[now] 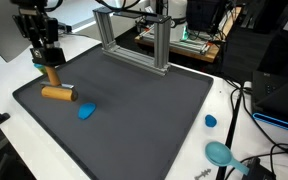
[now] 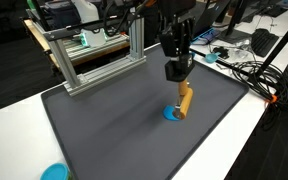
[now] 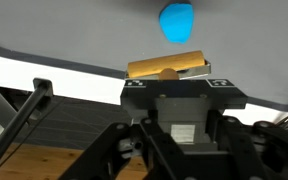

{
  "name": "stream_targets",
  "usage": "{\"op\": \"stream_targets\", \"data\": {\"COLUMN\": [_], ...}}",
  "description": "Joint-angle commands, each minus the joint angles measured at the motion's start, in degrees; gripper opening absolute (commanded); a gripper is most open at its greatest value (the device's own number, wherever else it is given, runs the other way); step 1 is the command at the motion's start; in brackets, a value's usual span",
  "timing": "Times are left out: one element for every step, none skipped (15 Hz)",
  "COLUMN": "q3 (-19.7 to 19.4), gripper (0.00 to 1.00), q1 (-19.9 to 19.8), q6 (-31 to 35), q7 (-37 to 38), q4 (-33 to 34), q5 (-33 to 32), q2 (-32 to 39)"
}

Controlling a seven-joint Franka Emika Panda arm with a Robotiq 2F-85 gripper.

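Tan wood marked the wooden rod [image 1: 57, 93], which hung over the dark grey mat [image 1: 134, 110] with the pincer [image 1: 50, 66] closed on it from above. In an exterior view, a short tan piece stood upright under the pincer and met a lying length with a dark end. In an exterior view, the wooden rod [image 2: 185, 100] showed as a single slanted bar below the pincer [image 2: 175, 72]. A blue lump [image 2: 171, 113] seemed to touch its lower end there, while the blue lump [image 1: 86, 112] elsewhere looked just apart from it. The wrist view showed the rod [image 3: 169, 67] crosswise just past the jaws and the lump [image 3: 177, 22] beyond. An aluminium frame [image 1: 134, 35] stood on the dark grey mat, far from a teal disc [image 1: 220, 152].
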Motion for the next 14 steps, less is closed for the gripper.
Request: {"op": "stream_targets", "data": {"q3": [-1.95, -2.38, -3.5, -3.96, -5.01, -6.69, -7.79, -9.11, -10.58, -11.71, -12.14, -12.07, -11.04, -10.65], "gripper": [0.22, 0.22, 0.22, 0.22, 0.22, 0.22, 0.22, 0.22, 0.22, 0.22, 0.22, 0.22, 0.22, 0.47], "q1": [2.58, 3.33, 4.61, 5.35, 6.66, 8.47, 9.65, 11.25, 12.99, 14.48, 15.67, 16.51, 16.73, 15.18], "q6": [-0.08, -0.27, 0.48, 0.71, 1.33, 2.04, 1.71, 0.81, 0.0, -1.43, -3.23, -4.67, -3.78, -2.46], "q7": [8.36, 11.19, 14.95, 17.55, 21.06, 25.4, 28.77, 33.18, 37.72, 41.69, 44.93, 47.3, 46.94, 44.02], "q4": [0.82, 0.47, 0.01, -0.09, -0.29, -0.29, -0.1, 0.01, 0.15, 0.46, 1.07, 1.93, 2.44, 0.23], "q5": [1.18, 0.89, -0.42, -0.48, -1.28, -3.07, -3.96, -5.13, -6.74, -8.15, -8.82, -8.9, -8.34, -7.67], "q2": [1.92, 2.33, 2.71, 3.09, 3.37, 3.61, 3.8, 3.78, 3.83, 3.97, 4.46, 5.13, 5.65, 4.8]}}
